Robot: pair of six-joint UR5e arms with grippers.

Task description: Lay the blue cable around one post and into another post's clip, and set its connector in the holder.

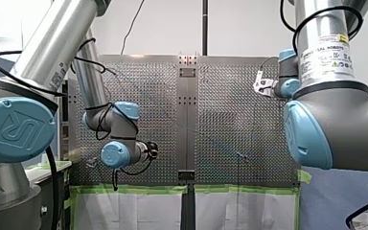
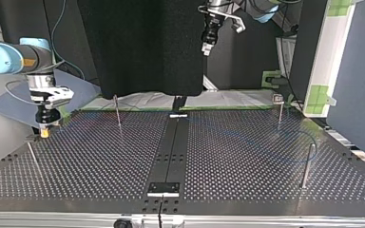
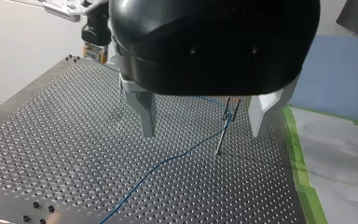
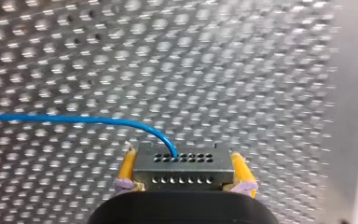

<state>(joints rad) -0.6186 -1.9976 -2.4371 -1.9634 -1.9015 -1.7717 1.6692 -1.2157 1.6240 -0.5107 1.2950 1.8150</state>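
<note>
Over the bench (image 3: pixel 51 140), our left hand (image 3: pixel 202 133) hangs spread wide, empty. A post (image 3: pixel 221 137) stands just ahead of it, the blue cable (image 3: pixel 168 160) passing by, contact unclear. Our right hand (image 4: pixel 184 171) clamps the connector (image 4: pixel 182 161), its underside hidden.

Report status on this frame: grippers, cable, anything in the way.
Left gripper open, hovering. Right gripper shut on connector, yellow pads either side. Blue cable trails from it past a post. No obstruction seen.

Bright, even light. Glare dots on perforated table (image 4: pixel 214 56) ahead of my right gripper (image 4: pixel 182 158), blurred there; beneath my left gripper (image 3: pixel 203 133) it's sharper, with faint shadows.
</note>
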